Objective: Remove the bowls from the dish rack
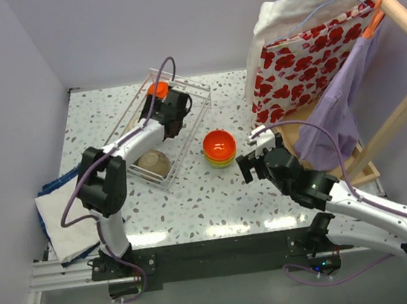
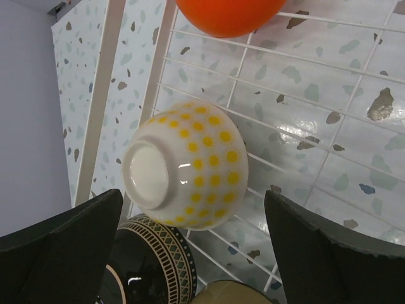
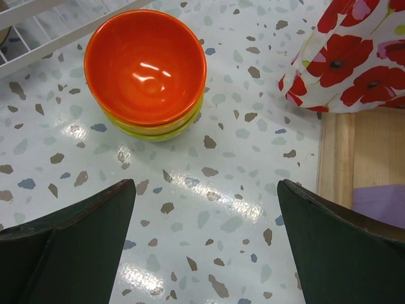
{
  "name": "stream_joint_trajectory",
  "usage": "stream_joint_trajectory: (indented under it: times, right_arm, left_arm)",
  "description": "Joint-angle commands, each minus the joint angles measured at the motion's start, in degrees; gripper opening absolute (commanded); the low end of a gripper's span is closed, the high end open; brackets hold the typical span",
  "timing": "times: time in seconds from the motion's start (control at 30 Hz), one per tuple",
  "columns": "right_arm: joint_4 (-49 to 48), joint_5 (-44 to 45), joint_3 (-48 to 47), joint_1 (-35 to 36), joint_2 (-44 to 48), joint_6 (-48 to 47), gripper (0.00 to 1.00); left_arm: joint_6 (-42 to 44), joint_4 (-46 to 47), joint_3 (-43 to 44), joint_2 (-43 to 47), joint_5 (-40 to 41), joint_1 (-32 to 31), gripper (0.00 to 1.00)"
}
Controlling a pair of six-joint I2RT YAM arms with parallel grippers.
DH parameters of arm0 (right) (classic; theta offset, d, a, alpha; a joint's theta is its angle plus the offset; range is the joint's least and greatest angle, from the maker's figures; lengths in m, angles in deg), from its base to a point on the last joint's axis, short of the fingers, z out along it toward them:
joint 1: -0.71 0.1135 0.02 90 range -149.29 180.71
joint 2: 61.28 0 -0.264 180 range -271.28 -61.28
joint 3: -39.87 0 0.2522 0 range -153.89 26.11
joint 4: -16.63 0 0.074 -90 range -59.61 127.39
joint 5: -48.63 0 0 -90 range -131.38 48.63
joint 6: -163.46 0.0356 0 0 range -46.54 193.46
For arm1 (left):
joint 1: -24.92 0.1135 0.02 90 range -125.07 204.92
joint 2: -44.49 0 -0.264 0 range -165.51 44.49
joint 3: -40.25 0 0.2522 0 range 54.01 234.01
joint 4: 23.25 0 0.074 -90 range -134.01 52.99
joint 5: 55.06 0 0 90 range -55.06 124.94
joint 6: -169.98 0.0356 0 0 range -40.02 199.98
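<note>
The white wire dish rack [image 1: 188,84] stands left of the table's centre. My left gripper [image 1: 173,126] reaches down into it, open, and holds nothing. In the left wrist view, the left gripper [image 2: 193,247] hangs over a cream bowl with yellow dots [image 2: 186,161] lying tipped, foot toward the camera. An orange bowl [image 2: 228,12] sits beyond it. A dark brown patterned bowl [image 2: 149,259] and a tan bowl [image 2: 234,292] lie nearer. Right of the rack, a stack of bowls [image 1: 219,148] stands on the table, orange-red [image 3: 145,63] on top, lime green [image 3: 158,130] beneath. My right gripper [image 3: 205,247] hovers open just to the right of the stack.
A wooden clothes rack [image 1: 386,0] stands at the right with a red-flowered bag [image 1: 304,60] and a purple garment [image 1: 341,111] hanging on it. Its wooden base [image 3: 335,158] lies close to my right gripper. Folded cloths [image 1: 61,208] lie at the table's left edge.
</note>
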Motion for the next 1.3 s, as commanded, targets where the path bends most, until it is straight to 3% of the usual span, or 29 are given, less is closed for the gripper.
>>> stream_joint_trajectory:
  times: [0.0,0.37,0.9,1.27]
  right_arm:
    - [-3.42,-0.15,0.75,-0.05,0.70,0.46,0.99]
    - [-3.51,-0.23,1.10,-0.05,0.79,0.46,0.99]
    - [-3.42,-0.50,1.37,-0.05,0.61,0.55,0.99]
    - [-4.48,-1.47,1.10,0.04,-0.70,0.55,0.99]
  left_arm:
    - [3.67,-0.51,6.00,-3.35,5.37,0.11,1.00]
    - [2.71,-6.13,9.70,-9.24,7.48,0.11,1.00]
    - [2.79,-4.99,10.67,-15.48,14.59,0.03,0.97]
    - [4.29,-2.27,8.30,-14.52,16.88,-0.15,0.81]
